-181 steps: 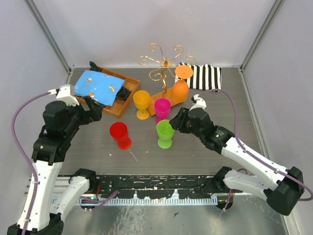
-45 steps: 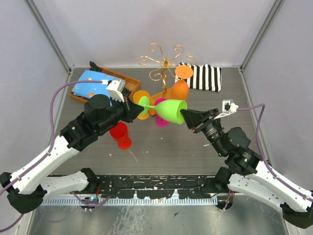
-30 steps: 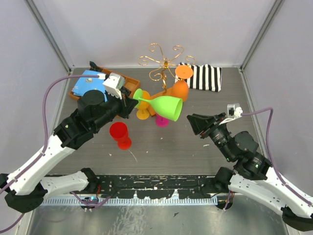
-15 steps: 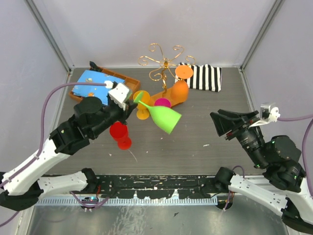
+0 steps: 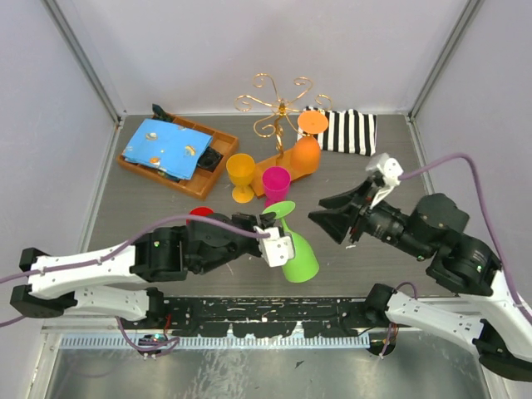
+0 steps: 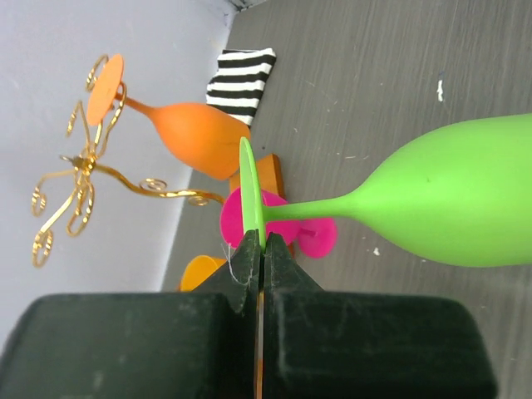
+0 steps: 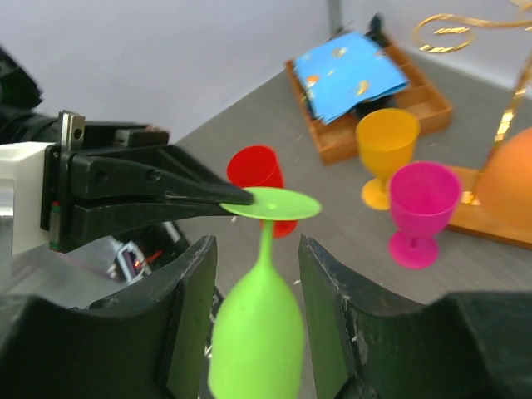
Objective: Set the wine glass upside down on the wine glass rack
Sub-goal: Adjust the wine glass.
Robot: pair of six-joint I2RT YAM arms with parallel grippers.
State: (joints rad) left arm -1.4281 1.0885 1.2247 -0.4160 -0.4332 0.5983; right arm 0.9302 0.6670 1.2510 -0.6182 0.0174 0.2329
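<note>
Foot of green wine glass [image 6: 449, 204] pinched in left pincer [image 6: 259, 246] — clearest wrist-side.

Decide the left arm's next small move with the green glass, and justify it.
Probably hold the green wine glass out for the right gripper to take. The left gripper is shut on its foot, bowl downward, near the table's front. The right gripper is open and apart from it. The rack shows free scroll arms beside the orange wine glass.
</note>
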